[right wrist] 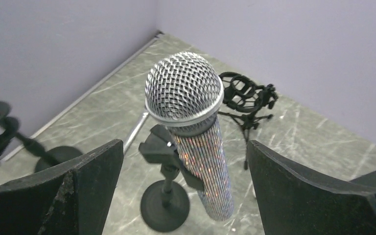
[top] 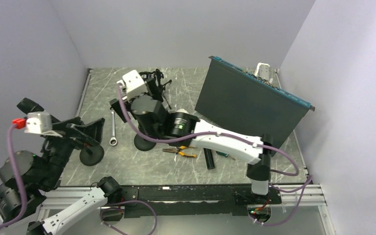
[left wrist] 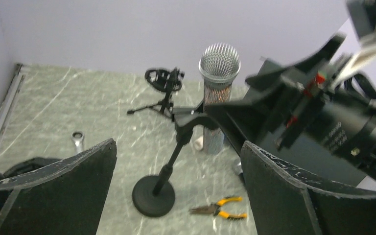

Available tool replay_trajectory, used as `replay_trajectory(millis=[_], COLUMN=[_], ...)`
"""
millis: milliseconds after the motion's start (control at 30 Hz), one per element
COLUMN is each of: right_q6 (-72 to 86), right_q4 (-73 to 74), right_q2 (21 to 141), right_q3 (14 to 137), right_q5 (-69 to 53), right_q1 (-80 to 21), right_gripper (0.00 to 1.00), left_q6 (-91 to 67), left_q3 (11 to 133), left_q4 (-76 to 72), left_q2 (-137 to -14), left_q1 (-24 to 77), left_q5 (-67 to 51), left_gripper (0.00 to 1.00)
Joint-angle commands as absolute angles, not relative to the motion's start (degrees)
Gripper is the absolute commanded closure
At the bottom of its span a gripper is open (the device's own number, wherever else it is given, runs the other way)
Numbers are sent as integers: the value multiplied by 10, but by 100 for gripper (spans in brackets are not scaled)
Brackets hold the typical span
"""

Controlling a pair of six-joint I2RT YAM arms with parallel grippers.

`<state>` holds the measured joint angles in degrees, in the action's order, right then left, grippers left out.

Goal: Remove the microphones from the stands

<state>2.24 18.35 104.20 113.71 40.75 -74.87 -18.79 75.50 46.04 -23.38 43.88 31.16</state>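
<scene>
While right jaws gape, gaps flank the microphone (right wrist: 192, 128)

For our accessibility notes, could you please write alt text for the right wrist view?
A glittery microphone with a silver mesh head sits in a black stand, framed by the open right gripper; a tripod stands behind.

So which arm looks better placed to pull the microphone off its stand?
Right. The right pincer, open, has the microphone close and centred between its fingers; the left pincer, also open, sits farther from the stand.
</scene>
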Motion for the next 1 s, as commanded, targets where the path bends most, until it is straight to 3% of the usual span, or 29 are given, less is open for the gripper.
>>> replay_trajectory(millis=[0,300,500,767,967], right_q6=[-55,-144,-138,-117,-101], right_q4=[223,91,97,82,63], right_q2=[1121,1151,1144,1035,967], right_q3=[1254,1219,1204,1069,986], right_q5=[535,582,529,283,63], right_q1=[-754,-748,-734,-689,-628], right_gripper=[4,28,70,100,100], left_q6=[-194,-200,-207,-245,-203], left_q3=[727,675,634,574,548], left_q4=[511,528,502,451,402], left_q2=[-230,-198,-180,-168,-194], left_q1=[441,441,440,440,440], left_q5=[296,281,248,210,211], left_gripper=[1,1,1,1,1])
